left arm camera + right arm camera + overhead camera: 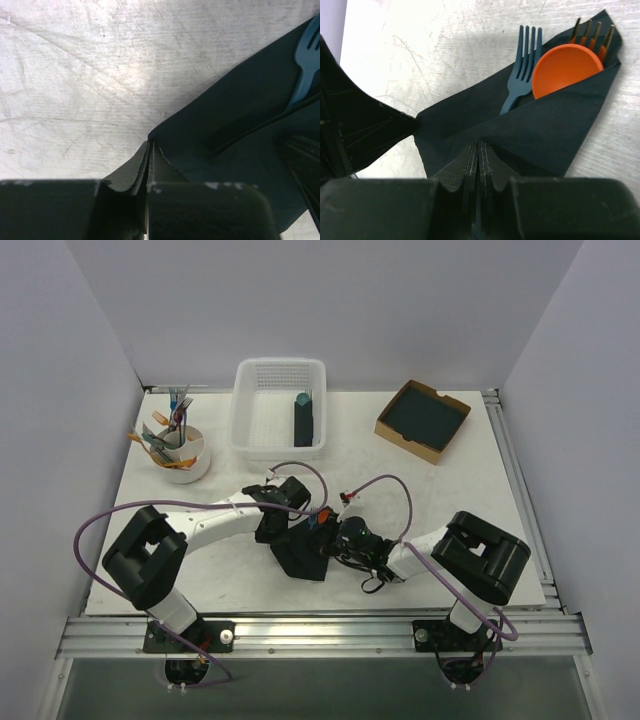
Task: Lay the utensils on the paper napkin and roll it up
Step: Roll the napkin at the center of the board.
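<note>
The paper napkin (300, 558) lies near the table's front middle, folded over the utensils. In the right wrist view the napkin (555, 125) covers an orange spoon (567, 67), an orange fork (592, 35) and a teal fork (522, 65), whose heads stick out at the far corner. My right gripper (481, 147) is shut on the napkin's near folded edge. My left gripper (150, 146) is shut on a corner of the napkin (235, 125); the teal fork (305, 65) shows at the right. In the top view both grippers, left (278, 530) and right (328, 540), meet over the napkin.
A white basket (250, 410) at the back holds a dark roll with a teal tip (303, 420). A cardboard box (388, 426) of dark sheets sits at the back right. A white cup (190, 472) of mixed cutlery stands at the back left.
</note>
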